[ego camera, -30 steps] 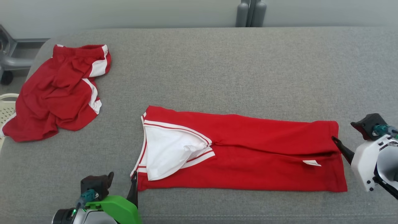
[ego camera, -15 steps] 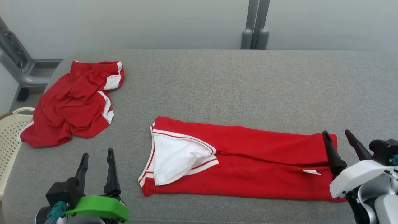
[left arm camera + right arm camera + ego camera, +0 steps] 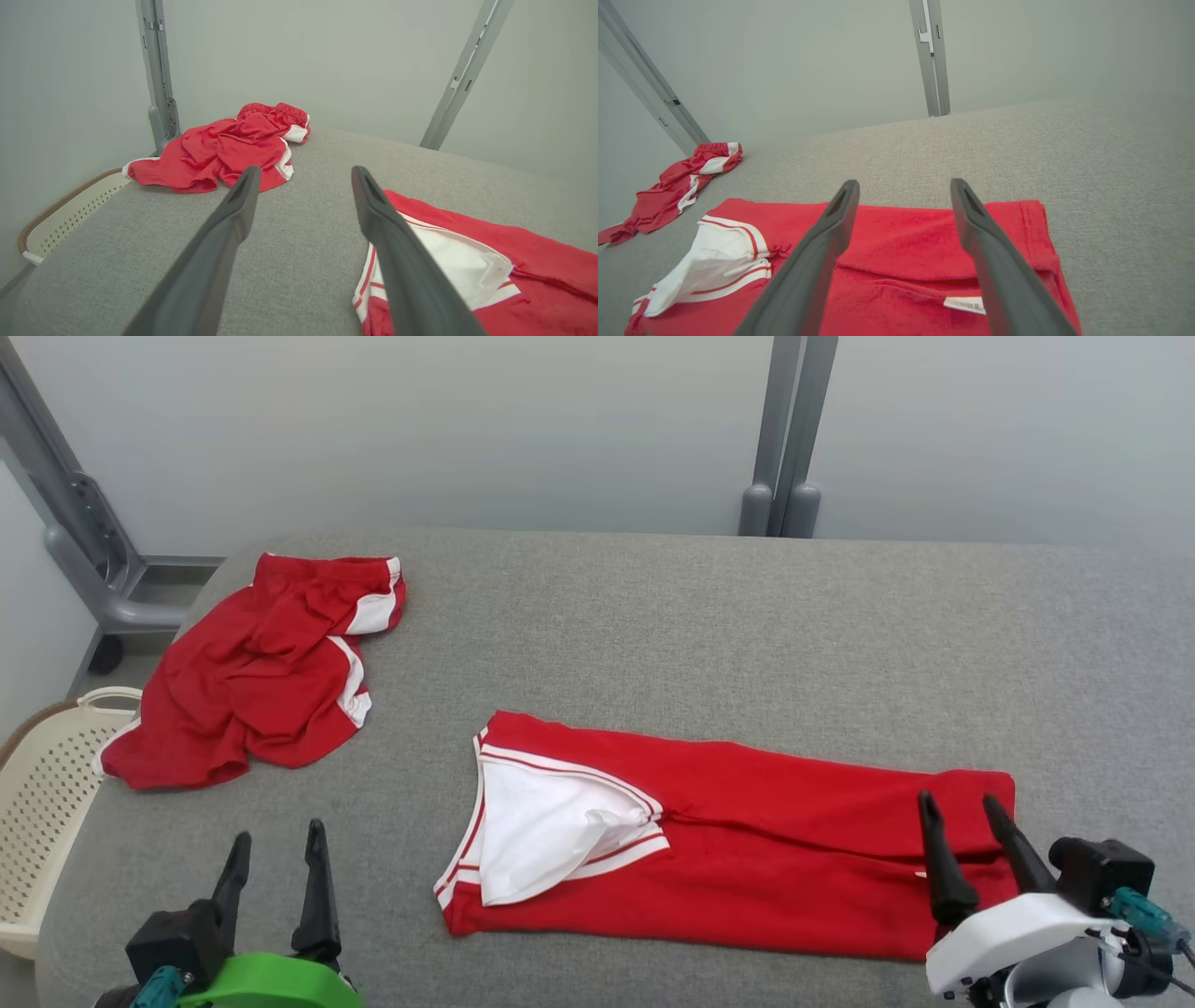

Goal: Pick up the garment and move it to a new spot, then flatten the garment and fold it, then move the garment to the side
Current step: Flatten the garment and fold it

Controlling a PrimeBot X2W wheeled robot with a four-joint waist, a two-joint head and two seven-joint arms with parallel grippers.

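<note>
The garment is a red top with white trim, folded lengthwise into a long band on the grey padded table. It also lies in the left wrist view and the right wrist view. My left gripper is open and empty, hovering left of the garment's white-trimmed end. My right gripper is open above the garment's right end, holding nothing. A white label shows on that end.
Crumpled red shorts with white side panels lie at the table's far left corner. A cream perforated basket stands beside the table's left edge. Grey metal posts rise behind the far edge.
The head camera has tilted up. Both grippers have come off the garment's two ends and drawn back toward me, fingers now pointing up the view. The garment lies as before.
</note>
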